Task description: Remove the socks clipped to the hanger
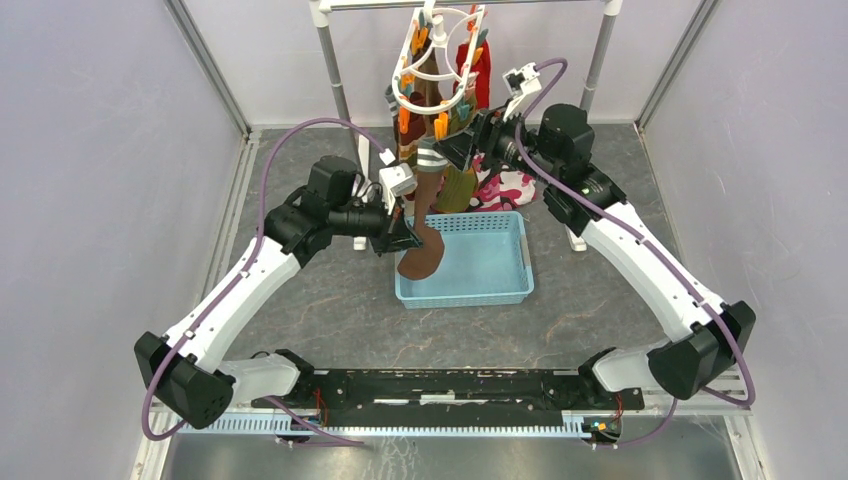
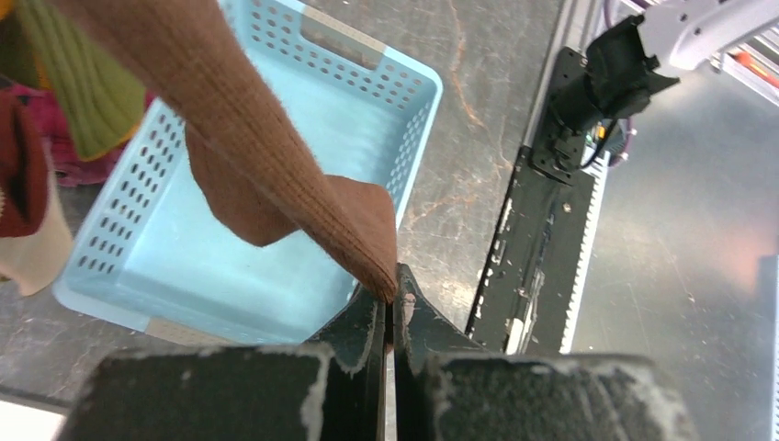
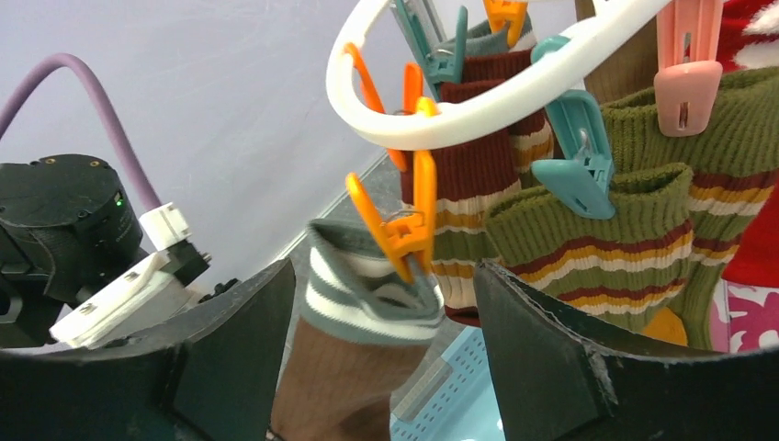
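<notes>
Pinching a fold of the brown sock [image 2: 248, 119] between fingers pressed fully together, the left gripper [image 2: 393, 294] holds the fabric at the rim of the light blue basket [image 2: 430, 92], apparently so the sock drops inside once it is freed. At the sock's upper end, the right gripper [image 3: 381, 303] stands wide apart. It has one jaw on each side of the grey-and-white striped cuff, directly below the orange clip [image 3: 409, 230] that bites it. That stance looks meant for tugging the cuff out or pressing the clip open.

Just above those jaws curves the white hanger [image 3: 459, 115]. Beyond them a teal clip [image 3: 574, 152] grips an olive striped sock [image 3: 588, 230], a maroon striped sock [image 3: 478, 175] hangs behind, and a red sock [image 3: 749, 230] shows farthest out. The hanger hangs from a metal rail stand [image 1: 335, 70] past both arms. Beneath everything lies a grey marbled table [image 1: 300, 330], closed in by pale grey walls [image 1: 100, 150].
</notes>
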Available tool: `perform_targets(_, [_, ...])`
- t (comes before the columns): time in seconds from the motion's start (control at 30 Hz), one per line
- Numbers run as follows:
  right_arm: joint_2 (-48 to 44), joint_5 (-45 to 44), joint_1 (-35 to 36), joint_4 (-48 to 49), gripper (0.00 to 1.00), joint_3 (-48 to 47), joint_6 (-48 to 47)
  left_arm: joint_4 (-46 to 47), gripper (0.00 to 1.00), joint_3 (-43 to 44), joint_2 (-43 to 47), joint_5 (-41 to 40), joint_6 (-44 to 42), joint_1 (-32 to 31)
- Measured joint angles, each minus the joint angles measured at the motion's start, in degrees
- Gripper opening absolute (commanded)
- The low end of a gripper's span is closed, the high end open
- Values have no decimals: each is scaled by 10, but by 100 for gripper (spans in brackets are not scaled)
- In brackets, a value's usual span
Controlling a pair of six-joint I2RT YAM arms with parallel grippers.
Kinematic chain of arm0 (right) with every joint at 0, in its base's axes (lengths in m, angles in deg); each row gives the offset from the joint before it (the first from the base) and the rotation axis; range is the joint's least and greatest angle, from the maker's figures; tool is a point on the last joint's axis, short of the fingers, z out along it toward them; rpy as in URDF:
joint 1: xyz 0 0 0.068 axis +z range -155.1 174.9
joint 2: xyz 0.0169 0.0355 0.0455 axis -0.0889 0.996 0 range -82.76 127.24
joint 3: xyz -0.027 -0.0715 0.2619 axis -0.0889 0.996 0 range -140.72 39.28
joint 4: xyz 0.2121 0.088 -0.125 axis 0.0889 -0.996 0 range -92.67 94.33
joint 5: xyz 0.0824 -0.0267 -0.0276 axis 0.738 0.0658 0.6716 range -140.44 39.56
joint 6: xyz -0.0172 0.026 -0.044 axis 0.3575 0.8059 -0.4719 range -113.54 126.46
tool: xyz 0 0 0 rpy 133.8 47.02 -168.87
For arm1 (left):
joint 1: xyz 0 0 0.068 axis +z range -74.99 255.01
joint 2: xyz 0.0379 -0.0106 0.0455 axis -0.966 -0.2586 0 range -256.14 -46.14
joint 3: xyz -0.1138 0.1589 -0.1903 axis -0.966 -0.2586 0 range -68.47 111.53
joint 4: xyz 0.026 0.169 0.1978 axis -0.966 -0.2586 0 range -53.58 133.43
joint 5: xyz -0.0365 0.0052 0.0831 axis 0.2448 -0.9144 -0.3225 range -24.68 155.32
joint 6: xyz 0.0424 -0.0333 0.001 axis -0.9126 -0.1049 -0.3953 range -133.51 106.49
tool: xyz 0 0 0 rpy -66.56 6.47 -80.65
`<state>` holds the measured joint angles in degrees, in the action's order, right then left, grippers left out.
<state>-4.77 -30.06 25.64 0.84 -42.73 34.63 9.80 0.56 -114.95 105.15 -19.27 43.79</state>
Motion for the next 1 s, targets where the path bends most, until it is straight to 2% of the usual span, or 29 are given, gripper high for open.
perform_targets(0.23, [39,23,0,14,70,-20,0,-31,2,6,4,49,-21,0])
perform_targets(0.53, [71,59,-1,66,53,-44,21,-42,2,17,18,69,-31,0])
perform_targets(0.77, [73,66,-2,91,28,-44,43,-47,2,18,18,68,-31,0])
perform_targets(1.0, [73,65,-3,99,14,-44,53,-52,2,20,14,56,-31,0])
